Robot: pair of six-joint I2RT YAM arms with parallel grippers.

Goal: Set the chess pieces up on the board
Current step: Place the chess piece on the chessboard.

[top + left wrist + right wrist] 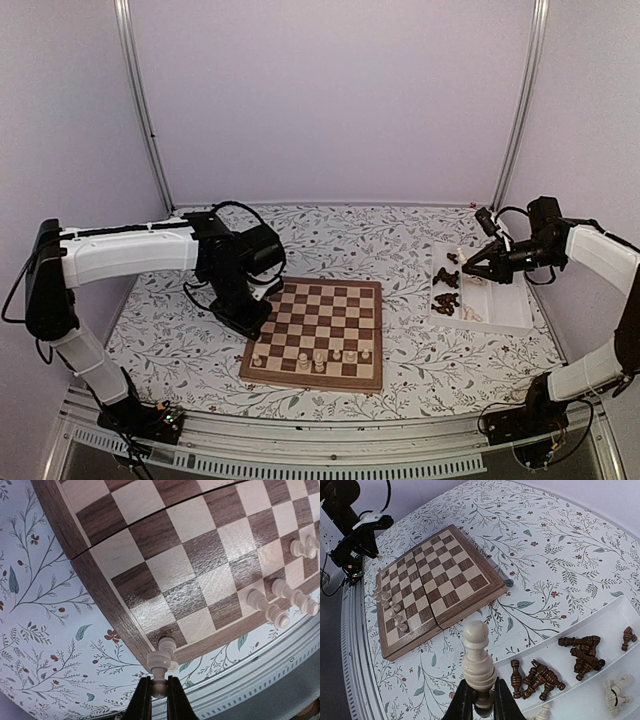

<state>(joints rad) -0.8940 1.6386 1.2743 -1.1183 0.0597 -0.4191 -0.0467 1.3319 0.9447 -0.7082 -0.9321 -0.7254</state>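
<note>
While the left tool (159, 687) is pinching a cream chessman (163, 657) by its near end between almost-closed fingers, it is holding that piece at the near left corner of the board (200, 570). The piece is sitting over the reddish border strip, just beside the corner square. Its long axis is running straight out from the fingertips toward the wood. Whether its far end is touching the border I cannot tell. I am judging that the coming move is turning on a small shift inward, onto the end of the second rank, just behind the near rank where other cream pieces (280, 600) are standing.

The right tool (478, 697) is clamping a round-headed cream piece (477, 652) by its base, with the head pointing out past the fingertips. It is hovering above the white tray (505, 305), where dark pieces (540, 675) are lying in a heap. From there the board is lying well apart to that arm's left across the table (400, 240), so the left arm is sitting much nearer. The right arm's piece is probably needing to be turned upright before it can be set down.
</note>
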